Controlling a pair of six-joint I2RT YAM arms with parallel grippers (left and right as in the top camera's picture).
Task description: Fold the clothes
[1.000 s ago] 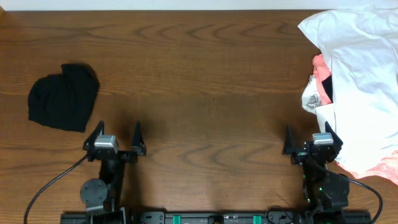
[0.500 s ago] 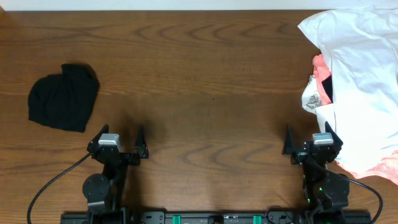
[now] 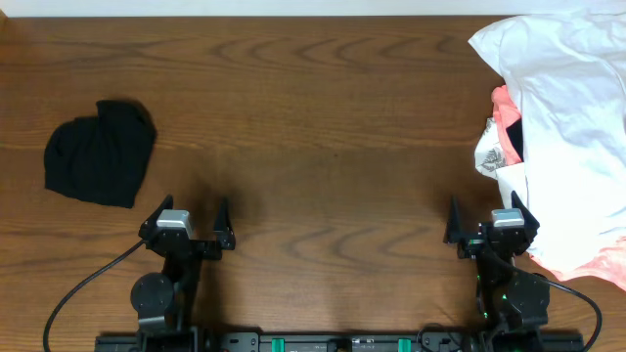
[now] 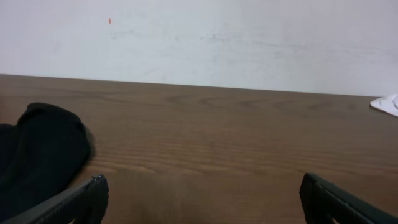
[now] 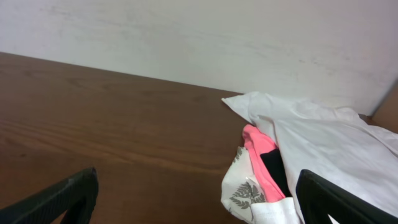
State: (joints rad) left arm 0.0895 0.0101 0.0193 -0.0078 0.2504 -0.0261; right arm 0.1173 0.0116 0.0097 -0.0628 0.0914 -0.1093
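The clothes lie as a compact black bundle on the wooden table at the far left. In the left wrist view the same black bundle shows at the left edge, just beyond the left finger. My left gripper stands open near the front edge, to the right of and nearer than the bundle, apart from it. Only bare wood lies between its open fingers in the left gripper view. My right gripper is open near the front right, and the right gripper holds nothing.
A pile of other garments fills the right side: a large white garment, a coral-pink one, and a leaf-print piece. The pile's edge lies close to my right gripper's right finger. A wall stands behind the table.
My left arm has shifted slightly to the right and then held still. The right arm and the garments have not moved.
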